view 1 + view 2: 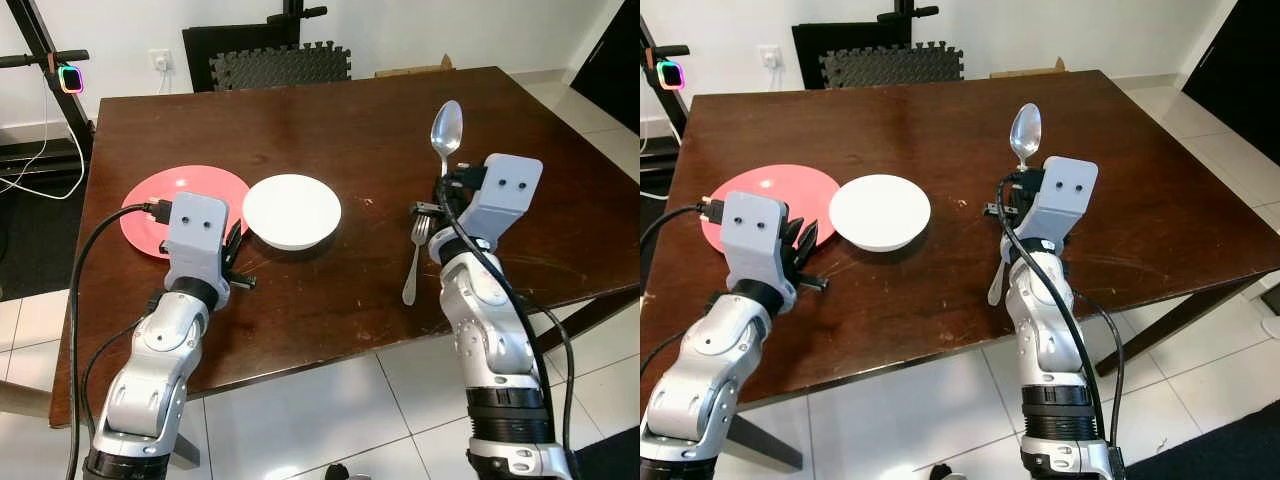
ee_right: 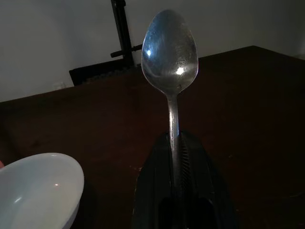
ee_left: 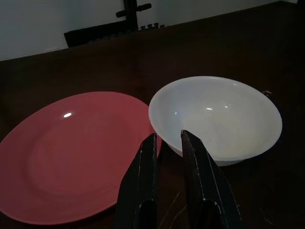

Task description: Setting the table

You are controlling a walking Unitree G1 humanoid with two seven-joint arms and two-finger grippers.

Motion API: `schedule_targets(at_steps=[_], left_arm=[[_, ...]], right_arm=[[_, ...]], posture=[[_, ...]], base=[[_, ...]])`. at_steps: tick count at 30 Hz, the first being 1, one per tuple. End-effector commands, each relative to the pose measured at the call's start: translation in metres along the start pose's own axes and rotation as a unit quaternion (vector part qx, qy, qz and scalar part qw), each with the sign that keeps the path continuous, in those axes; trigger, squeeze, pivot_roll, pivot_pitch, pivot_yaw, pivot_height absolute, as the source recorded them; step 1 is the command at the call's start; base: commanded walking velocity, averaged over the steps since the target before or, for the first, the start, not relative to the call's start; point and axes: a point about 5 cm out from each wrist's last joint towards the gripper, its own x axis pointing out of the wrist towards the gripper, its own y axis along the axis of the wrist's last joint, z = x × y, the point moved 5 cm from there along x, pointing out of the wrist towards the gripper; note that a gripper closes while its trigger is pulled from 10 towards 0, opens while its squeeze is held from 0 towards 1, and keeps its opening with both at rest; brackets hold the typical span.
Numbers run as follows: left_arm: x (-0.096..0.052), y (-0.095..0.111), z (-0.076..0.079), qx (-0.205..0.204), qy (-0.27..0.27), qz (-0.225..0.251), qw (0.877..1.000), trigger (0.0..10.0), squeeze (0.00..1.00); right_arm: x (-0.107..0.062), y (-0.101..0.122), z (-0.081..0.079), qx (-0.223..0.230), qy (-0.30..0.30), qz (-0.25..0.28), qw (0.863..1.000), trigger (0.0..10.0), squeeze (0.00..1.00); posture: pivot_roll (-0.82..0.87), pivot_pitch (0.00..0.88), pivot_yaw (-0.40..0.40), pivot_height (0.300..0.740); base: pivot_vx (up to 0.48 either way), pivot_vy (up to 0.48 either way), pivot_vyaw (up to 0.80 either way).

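A pink plate (image 1: 150, 205) and a white bowl (image 1: 292, 210) sit side by side on the dark wooden table (image 1: 330, 120), at its left front. My left gripper (image 3: 169, 137) hovers low just in front of them, pointing at the seam between plate and bowl, open by a narrow gap with nothing between its fingers. My right gripper (image 2: 176, 140) is shut on a metal spoon (image 1: 446, 128), held upright with its bowl end up, above the table's right front. A fork (image 1: 413, 258) lies on the table beside the right wrist, partly hidden by it.
The table's front edge (image 1: 300, 355) runs just under both forearms, with tiled floor (image 1: 380, 420) below. A black chair with foam mats (image 1: 270, 60) stands past the far edge. A black stand and cables (image 1: 45, 70) are at the far left.
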Motion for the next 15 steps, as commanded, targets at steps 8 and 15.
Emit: schedule_targets(at_steps=[8, 15], left_arm=[[-0.0001, -0.0084, -0.0029, -0.013, 0.012, -0.019, 1.000, 10.0, 0.00], [0.0004, -0.0088, -0.0058, -0.025, 0.021, -0.023, 0.999, 10.0, 0.00]], right_arm=[[-0.0038, -0.0010, 0.0017, 0.001, -0.001, 0.001, 1.000, 10.0, 0.00], [-0.0047, -0.0018, 0.0030, 0.000, -0.003, 0.000, 1.000, 10.0, 0.00]], posture=[[0.08, 0.128, 0.017, 0.740], [0.08, 0.128, 0.019, 0.740]], base=[[0.186, -0.264, 0.00], [0.035, -0.036, 0.00]])
